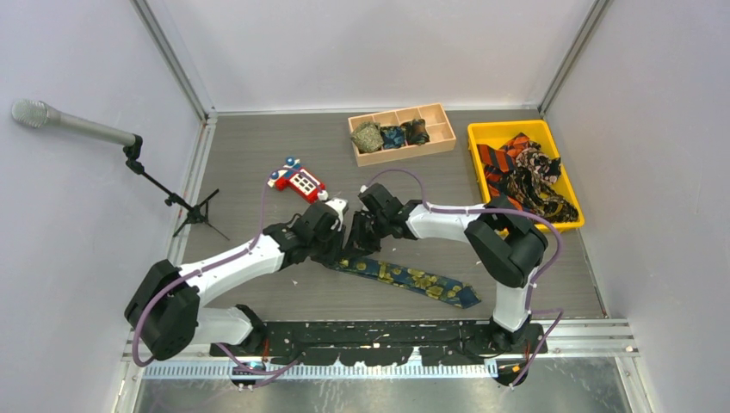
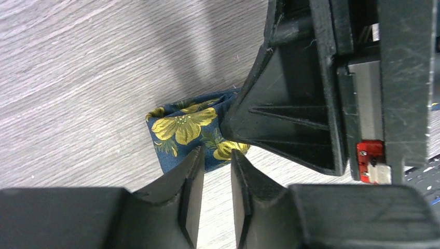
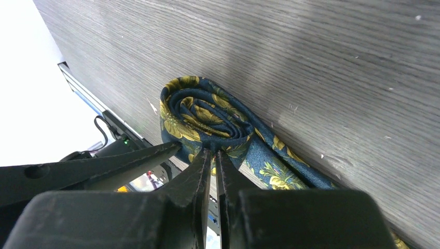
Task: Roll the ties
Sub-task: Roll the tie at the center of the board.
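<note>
Right hand [image 3: 211,153] pinches the coiled end of the navy tie [image 3: 207,116]; my left hand [image 2: 217,153] stands slightly spread just beside that coil, gripping nothing. Tie lies on the bench [image 1: 258,146], nearer me than the toy phone [image 1: 297,182], tail unrolled

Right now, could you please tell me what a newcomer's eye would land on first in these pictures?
The left gripper and right gripper meet mid-table at the coiled end of a navy tie with gold flowers. Far right, a yellow bin holds loose ties; beside it a wooden tray holds three rolled ties.
</note>
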You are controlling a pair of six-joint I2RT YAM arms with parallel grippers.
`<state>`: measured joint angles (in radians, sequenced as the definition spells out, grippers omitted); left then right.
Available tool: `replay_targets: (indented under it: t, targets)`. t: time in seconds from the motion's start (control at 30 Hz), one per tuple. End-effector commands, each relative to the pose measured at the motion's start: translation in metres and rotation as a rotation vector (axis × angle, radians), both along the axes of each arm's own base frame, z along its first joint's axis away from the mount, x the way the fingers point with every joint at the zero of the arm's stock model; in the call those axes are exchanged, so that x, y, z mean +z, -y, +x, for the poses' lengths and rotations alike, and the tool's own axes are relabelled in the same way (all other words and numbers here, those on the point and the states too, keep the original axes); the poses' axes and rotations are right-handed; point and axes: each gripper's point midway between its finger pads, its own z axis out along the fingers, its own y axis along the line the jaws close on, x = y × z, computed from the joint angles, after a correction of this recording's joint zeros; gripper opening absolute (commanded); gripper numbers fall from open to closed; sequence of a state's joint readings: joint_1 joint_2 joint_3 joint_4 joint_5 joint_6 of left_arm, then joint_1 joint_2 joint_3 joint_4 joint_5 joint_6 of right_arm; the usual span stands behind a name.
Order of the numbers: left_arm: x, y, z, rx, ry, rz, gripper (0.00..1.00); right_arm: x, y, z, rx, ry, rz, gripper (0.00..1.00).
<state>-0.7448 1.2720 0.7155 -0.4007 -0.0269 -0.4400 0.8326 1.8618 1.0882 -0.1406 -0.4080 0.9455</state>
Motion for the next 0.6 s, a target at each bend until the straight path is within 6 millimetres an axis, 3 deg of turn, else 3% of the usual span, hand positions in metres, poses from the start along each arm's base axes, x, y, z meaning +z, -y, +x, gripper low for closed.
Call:
replay_targets:
  t: [0.0, 0.17, 0.33, 0.57]
  targets:
    - [0.014, -0.006, 0.005, 0.027, 0.044, 0.001, 0.34, -0.016, 0.002, -0.005, 0.001, -0.006, -0.026, 0.14]
    - [0.024, -0.020, 0.008, 0.078, 0.085, 0.032, 0.59, -0.017, 0.004, -0.006, 0.000, -0.009, -0.027, 0.14]
    - [0.030, -0.037, 0.008, 0.163, 0.108, 0.022, 0.76, -0.018, 0.004, -0.006, -0.002, -0.011, -0.026, 0.14]
    - [0.023, -0.040, 0.002, 0.213, 0.045, -0.133, 0.83, -0.019, 0.005, -0.007, -0.002, -0.015, -0.029, 0.14]
